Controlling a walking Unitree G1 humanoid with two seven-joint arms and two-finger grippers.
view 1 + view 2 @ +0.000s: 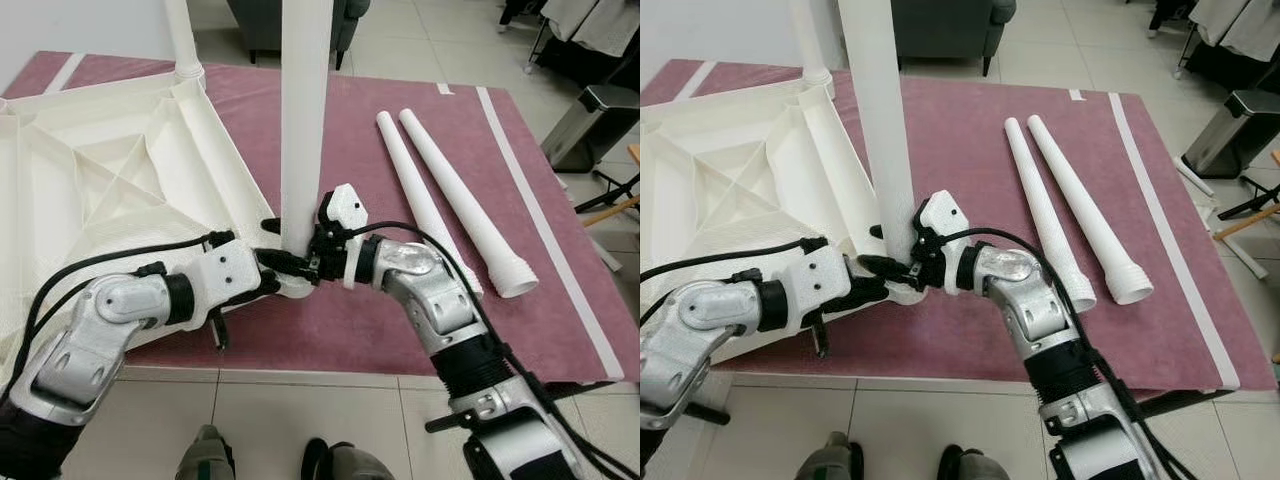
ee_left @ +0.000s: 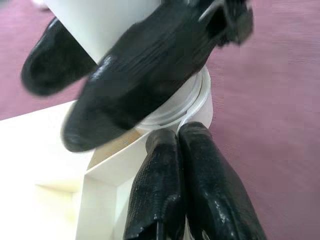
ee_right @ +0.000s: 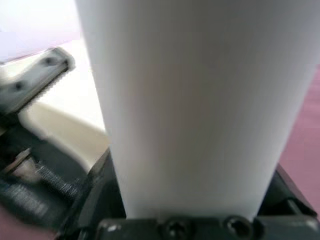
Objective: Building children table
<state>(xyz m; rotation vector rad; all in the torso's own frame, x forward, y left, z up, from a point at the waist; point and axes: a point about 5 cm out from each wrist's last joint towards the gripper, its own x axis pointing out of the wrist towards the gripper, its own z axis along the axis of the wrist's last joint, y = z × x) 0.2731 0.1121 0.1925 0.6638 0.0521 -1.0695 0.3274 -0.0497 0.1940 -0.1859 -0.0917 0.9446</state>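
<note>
The purple rug [image 1: 400,200] covers a raised table, and on it lies the white tabletop [image 1: 110,180], upside down with its ribbed underside facing up. One leg already stands upright in the far corner socket [image 1: 188,72]. A second white leg [image 1: 303,120] stands upright in the near corner socket [image 1: 290,285], and both arms meet at its base. Two spare legs [image 1: 450,190] lie side by side on the rug to the robot's right, well apart from the tabletop.

The right gripper [image 1: 288,235] clasps the upright leg low down, just above the socket; its wrist view shows the leg seated between the fingers. The left gripper [image 1: 280,262] presses in beside the socket with its two fingers [image 2: 200,180] closed on the tabletop's thin rim, touching the collar and the corner of the tabletop.

The main risk appears to be the tall leg tilting: held only near the bottom, it can lean and cross-thread or bind in the socket. If the left gripper slips off the corner, the light tabletop may turn with the leg rather than let it tighten. The two grippers are also crowded together and could knock each other.
</note>
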